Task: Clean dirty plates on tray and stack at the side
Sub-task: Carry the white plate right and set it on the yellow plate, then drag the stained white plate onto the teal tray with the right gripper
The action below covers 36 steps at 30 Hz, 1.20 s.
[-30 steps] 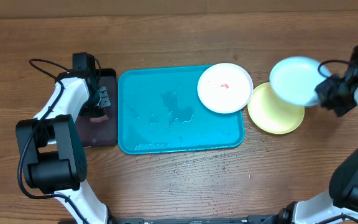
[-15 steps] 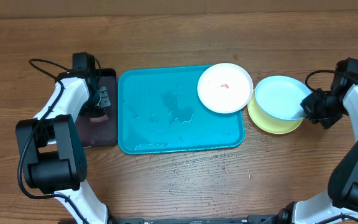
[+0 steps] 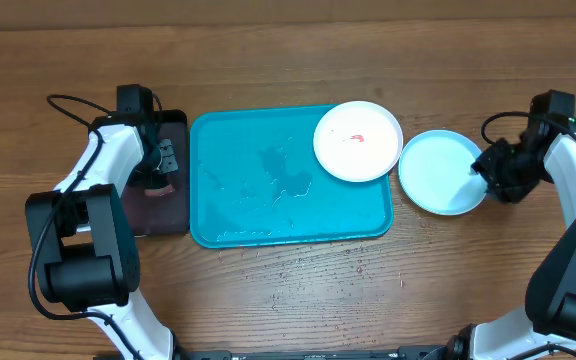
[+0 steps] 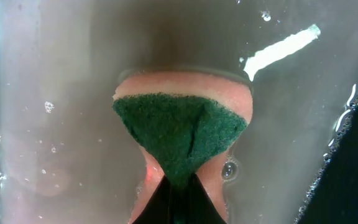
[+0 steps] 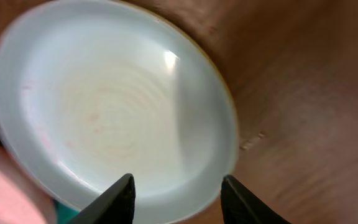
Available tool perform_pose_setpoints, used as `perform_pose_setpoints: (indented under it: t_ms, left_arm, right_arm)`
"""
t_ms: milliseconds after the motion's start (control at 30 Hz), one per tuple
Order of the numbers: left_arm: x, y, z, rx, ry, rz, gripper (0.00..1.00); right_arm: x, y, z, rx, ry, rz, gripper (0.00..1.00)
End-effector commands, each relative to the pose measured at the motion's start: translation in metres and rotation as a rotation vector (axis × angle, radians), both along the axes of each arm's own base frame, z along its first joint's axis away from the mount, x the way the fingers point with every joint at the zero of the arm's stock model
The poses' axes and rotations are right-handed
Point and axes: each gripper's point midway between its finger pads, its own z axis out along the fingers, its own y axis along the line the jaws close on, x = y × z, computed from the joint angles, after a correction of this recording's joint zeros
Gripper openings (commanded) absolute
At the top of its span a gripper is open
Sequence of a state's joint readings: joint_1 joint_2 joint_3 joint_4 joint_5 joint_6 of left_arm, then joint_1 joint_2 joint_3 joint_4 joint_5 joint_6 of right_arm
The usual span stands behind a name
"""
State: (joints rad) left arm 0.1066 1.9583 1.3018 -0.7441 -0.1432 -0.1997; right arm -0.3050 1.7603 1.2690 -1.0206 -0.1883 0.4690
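I see R jaws released at the right rim of the light blue plate; it's on the counter just right of the teal tray, white plate w/ red smear overhanging tray's far corner beside it. L jaws clenched on sponge over black tray.

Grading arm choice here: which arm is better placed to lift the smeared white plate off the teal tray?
Right. The right fingers stand open at the blue plate, just beside the white plate. The left fingers are shut on a sponge in the black tray, across the teal tray.
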Motion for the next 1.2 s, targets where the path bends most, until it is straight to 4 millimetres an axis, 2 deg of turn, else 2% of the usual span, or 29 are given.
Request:
perform_pose_setpoints:
  t_ms: [0, 67, 200, 400, 600, 833, 967, 1067, 1167]
  left_arm:
    - [-0.012, 0.000, -0.013, -0.012, 0.049, 0.010, 0.04]
    - [-0.012, 0.000, -0.013, -0.012, 0.049, 0.010, 0.04]
    - [-0.013, 0.000, -0.013, -0.012, 0.050, 0.010, 0.04]
    - [-0.013, 0.000, -0.013, -0.012, 0.053, 0.010, 0.04]
    - [-0.014, 0.000, -0.013, -0.013, 0.056, 0.010, 0.04]
    - [-0.014, 0.000, -0.013, -0.013, 0.057, 0.010, 0.04]
    - [-0.014, 0.000, -0.013, -0.013, 0.056, 0.010, 0.04]
    - [-0.014, 0.000, -0.013, -0.013, 0.057, 0.010, 0.04]
    - [-0.014, 0.000, -0.013, -0.013, 0.057, 0.010, 0.04]
  right_arm:
    - [0.026, 0.037, 0.026, 0.141, -0.202, 0.214, 0.49]
    - [0.039, 0.051, 0.032, 0.152, -0.286, 0.313, 0.52]
    - [0.064, 0.069, 0.035, 0.031, -0.378, 0.459, 0.56]
    - [0.093, 0.100, 0.037, -0.136, -0.458, 0.586, 0.56]
    - [0.107, 0.124, 0.017, -0.191, -0.460, 0.646, 0.56]
    - [0.117, 0.128, -0.005, -0.190, -0.454, 0.652, 0.52]
    - [0.118, 0.129, -0.014, -0.186, -0.441, 0.656, 0.51]
    - [0.115, 0.129, -0.029, -0.171, -0.407, 0.656, 0.50]
    - [0.113, 0.129, -0.043, -0.161, -0.375, 0.656, 0.43]
